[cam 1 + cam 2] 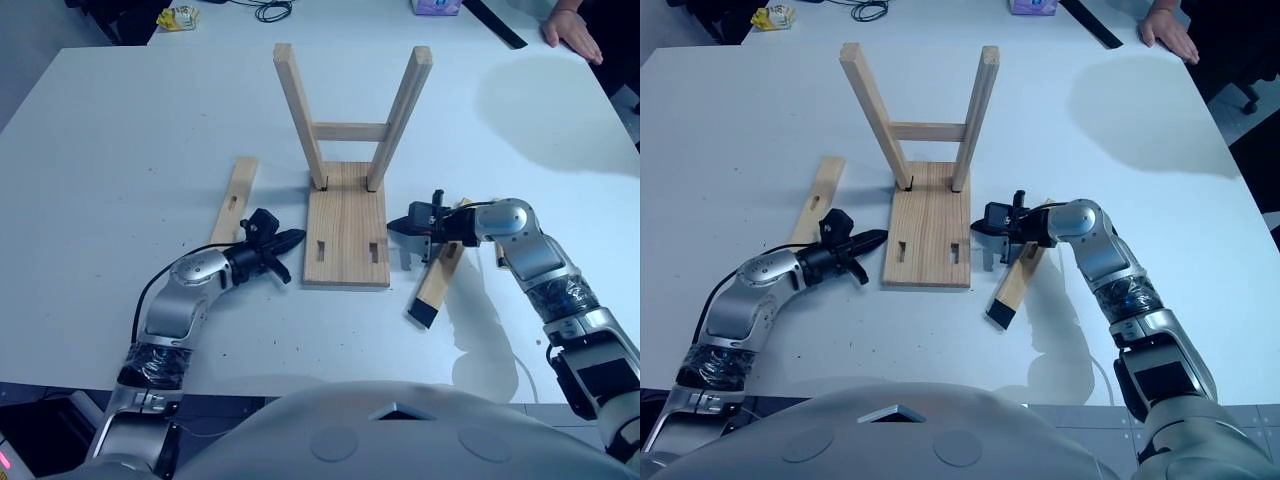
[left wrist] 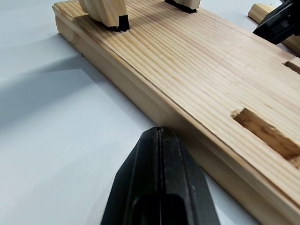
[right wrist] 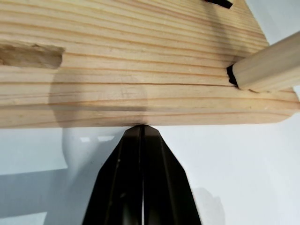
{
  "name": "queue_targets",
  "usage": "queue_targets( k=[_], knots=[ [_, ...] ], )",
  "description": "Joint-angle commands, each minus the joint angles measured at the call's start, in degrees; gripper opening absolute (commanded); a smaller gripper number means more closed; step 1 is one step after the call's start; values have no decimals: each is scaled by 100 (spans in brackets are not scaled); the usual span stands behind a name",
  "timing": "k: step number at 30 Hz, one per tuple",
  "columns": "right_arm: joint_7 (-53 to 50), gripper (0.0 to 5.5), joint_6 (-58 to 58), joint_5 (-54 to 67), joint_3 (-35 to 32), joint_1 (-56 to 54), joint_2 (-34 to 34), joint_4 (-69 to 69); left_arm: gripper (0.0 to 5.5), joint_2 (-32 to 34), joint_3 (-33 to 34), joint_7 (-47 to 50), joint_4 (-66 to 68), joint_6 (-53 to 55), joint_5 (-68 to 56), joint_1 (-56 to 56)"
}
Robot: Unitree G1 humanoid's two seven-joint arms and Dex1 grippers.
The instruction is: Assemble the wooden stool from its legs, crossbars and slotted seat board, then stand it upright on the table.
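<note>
The slotted seat board (image 1: 346,225) lies flat mid-table. Two legs joined by a crossbar (image 1: 350,130) stand in its far slots, while the two near slots (image 1: 322,250) are bare. One loose leg (image 1: 233,198) lies to the board's left. Another loose leg (image 1: 438,285) lies to its right, under my right arm. My left gripper (image 1: 293,240) is shut, its tip close to the board's left edge (image 2: 140,93). My right gripper (image 1: 395,225) is shut too, and its tip (image 3: 142,133) touches the board's right edge (image 3: 117,112).
A person's hand (image 1: 572,30) rests on the table's far right corner. A yellow item (image 1: 180,15), cables, a small box (image 1: 436,6) and a black strap (image 1: 495,22) lie along the far edge. Bare white tabletop (image 1: 120,150) spreads on both sides.
</note>
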Motion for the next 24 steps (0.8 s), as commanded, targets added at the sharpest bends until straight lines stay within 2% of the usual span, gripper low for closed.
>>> queue_targets(
  k=[1,8,12,15,18,20,24],
  knots=[
    [-50,2,135,-58,115,134,92,-23,0,222,100,-60,96,93,71,107],
    [-286,2,188,31,-73,82,175,64,0,234,164,-78,-30,133,-19,83],
    [-438,2,321,422,-558,135,99,-110,0,171,271,9,-373,210,-167,206],
    [-541,2,652,1029,-1181,251,74,-555,0,52,715,393,-776,257,-333,265],
    [-1059,2,1349,1551,-1899,363,152,-1146,0,-463,1557,1346,-1361,322,-743,113],
    [-1613,25,1933,1717,-2260,494,252,-1600,0,-854,1846,1950,-1866,292,-880,127],
    [-2840,91,3375,1935,-2715,699,671,-2580,0,-1551,1577,2687,-2902,376,-1043,526]
  ],
)
